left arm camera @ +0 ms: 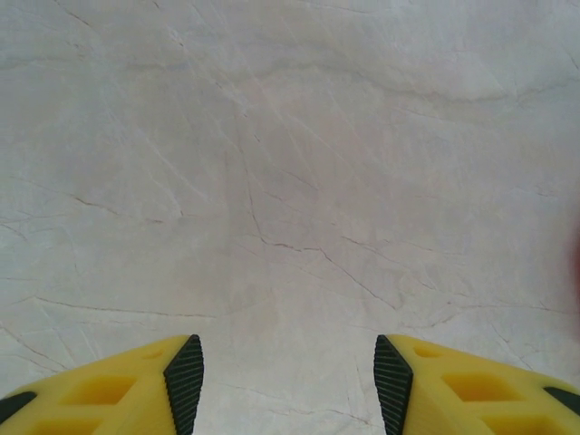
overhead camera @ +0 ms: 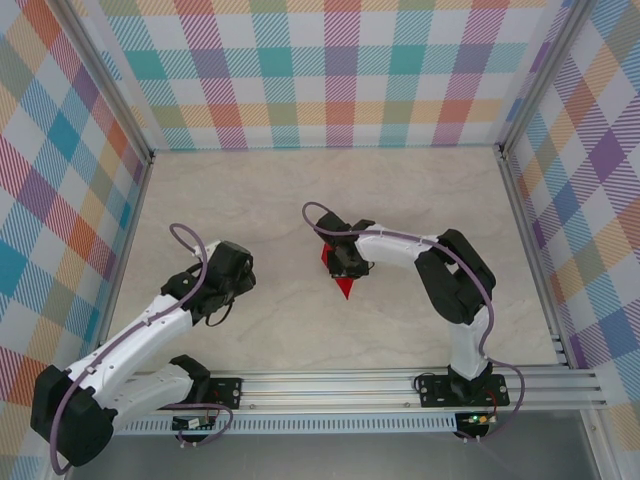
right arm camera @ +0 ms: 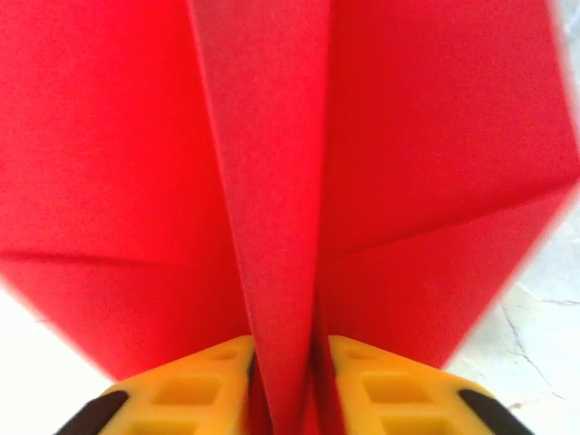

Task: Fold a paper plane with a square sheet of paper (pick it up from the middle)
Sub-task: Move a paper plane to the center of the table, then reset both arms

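The top external camera is showing the paper plane point(overhead camera: 346, 288) as a small red pointed shape low over the worktop point(overhead camera: 300, 200). It is sitting well beyond the rail point(overhead camera: 400, 385), roughly opposite the middle of the rail's length, with its tip pointing back toward the rail. The right hand point(overhead camera: 345, 262) is sitting directly over the plane's far end, on an arm bending in from the rail's right end.

The right wrist camera is adding what that view is missing: a raised central fold is running up the red paper, with creased flaps spreading to either side. The yellow fingers point(right arm camera: 195, 394) are opening on either side of that fold, which is only partly filling the narrow gap between them.

The left hand point(overhead camera: 232, 272) is hanging beyond the rail's left part, about as far from it as the plane. The left wrist camera is showing its black pads point(left arm camera: 184, 381) standing well apart and holding nothing, over bare marble-patterned worktop.
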